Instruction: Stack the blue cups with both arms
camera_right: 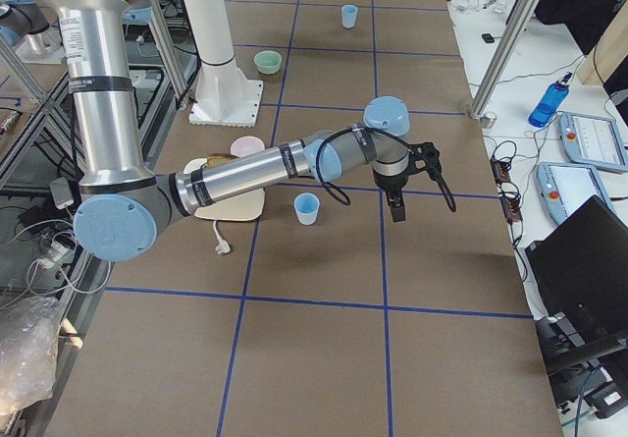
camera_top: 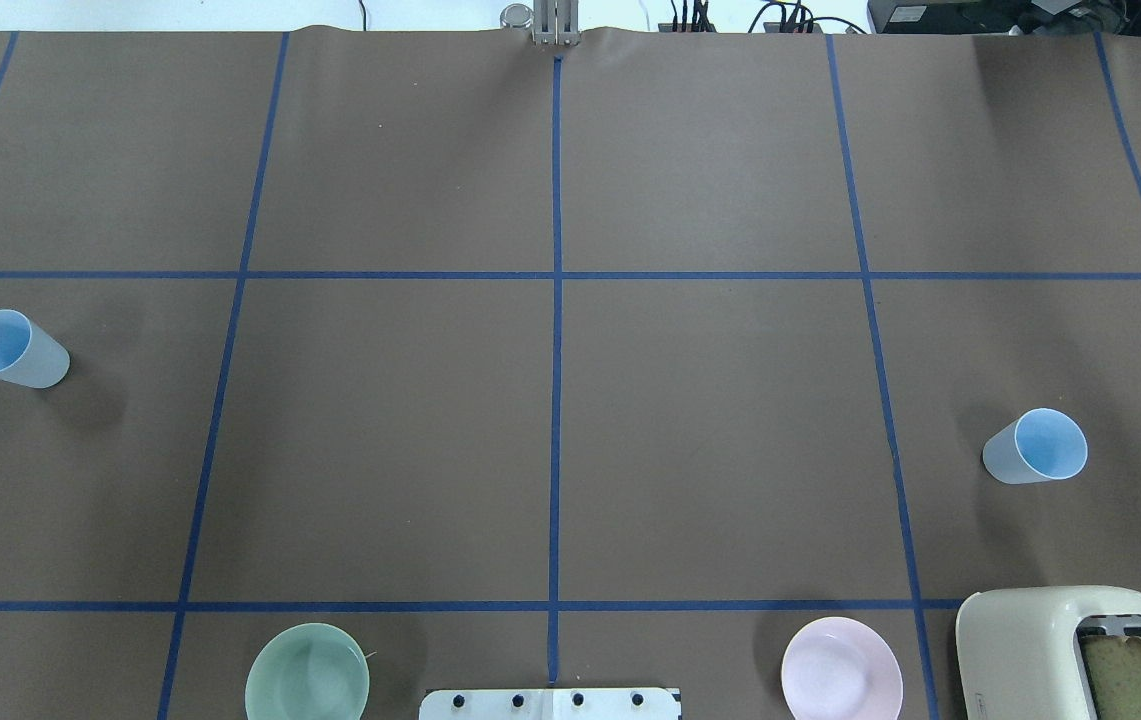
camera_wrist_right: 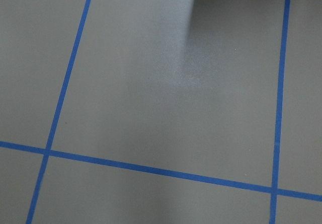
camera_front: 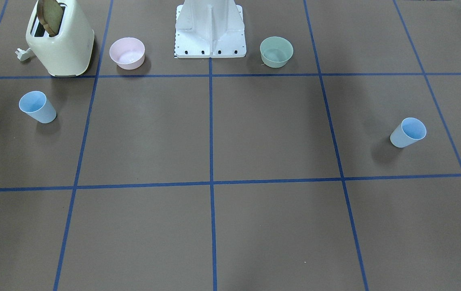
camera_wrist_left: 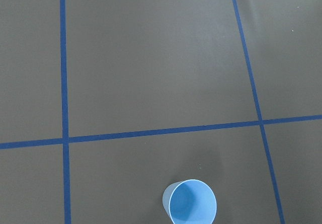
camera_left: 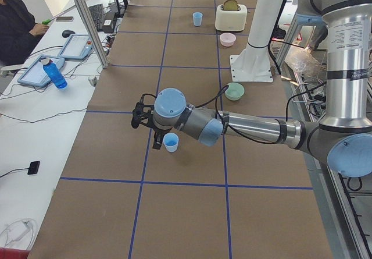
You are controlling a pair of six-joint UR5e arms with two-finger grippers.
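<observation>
Two light-blue cups stand upright, far apart on the brown table. One cup (camera_top: 12, 349) is on my left side, and shows in the front view (camera_front: 409, 132) and the left wrist view (camera_wrist_left: 191, 204). The other cup (camera_top: 1035, 447) is on my right side, near the toaster, and shows in the front view (camera_front: 37, 106). My left gripper (camera_left: 154, 142) hangs high above the table near the left cup (camera_left: 171, 142), not touching it. My right gripper (camera_right: 397, 208) hangs above the table, a cup's width or two beyond the right cup (camera_right: 307, 207). Both grippers are open.
A cream toaster (camera_top: 1080, 650) holding a bread slice, a pink bowl (camera_top: 840, 682) and a green bowl (camera_top: 307, 685) stand near the white pedestal (camera_front: 210, 30). Side tables with tablets, a blue bottle (camera_left: 54, 74) and seated people lie beyond the table's far edge.
</observation>
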